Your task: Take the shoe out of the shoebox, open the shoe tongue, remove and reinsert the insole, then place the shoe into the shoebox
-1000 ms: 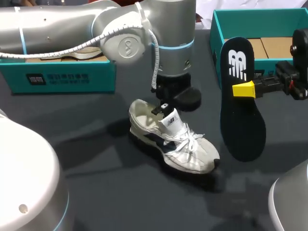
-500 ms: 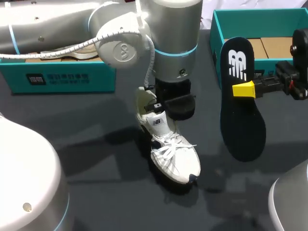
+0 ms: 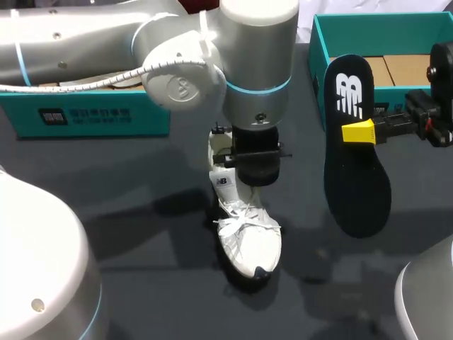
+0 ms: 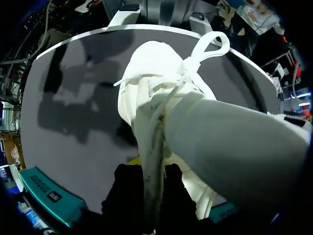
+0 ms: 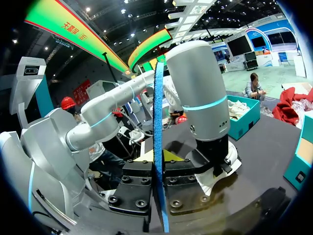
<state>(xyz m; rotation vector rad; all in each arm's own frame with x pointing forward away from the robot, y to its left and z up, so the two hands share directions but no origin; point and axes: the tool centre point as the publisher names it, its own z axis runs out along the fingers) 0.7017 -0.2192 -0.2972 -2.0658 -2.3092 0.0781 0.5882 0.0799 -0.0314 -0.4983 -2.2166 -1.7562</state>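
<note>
A white lace-up shoe (image 3: 244, 230) lies in the middle of the dark table (image 3: 141, 234), its toe toward the front edge. My left gripper (image 3: 235, 161) stands over the shoe's opening, shut on a thin edge of the upper by the tongue. In the left wrist view the shoe (image 4: 161, 93) stretches ahead of the left gripper (image 4: 147, 178), and the fabric edge runs between the black fingers. My right gripper (image 3: 359, 132) is shut on a black insole (image 3: 356, 180), held upright above the table at the right. In the right wrist view the insole (image 5: 158, 112) shows edge-on in the right gripper (image 5: 157, 182).
A teal shoebox (image 3: 92, 113) stands at the back left, with a pale object inside it. Another teal shoebox (image 3: 318, 42) stands open at the back right, behind the insole. My left arm (image 5: 200, 93) rises close in front of the right gripper.
My left gripper has turned and shifted slightly rightwards, swinging the shoe round: its toe pointed to the right and now points toward the front edge. The right arm and insole have stayed put.
</note>
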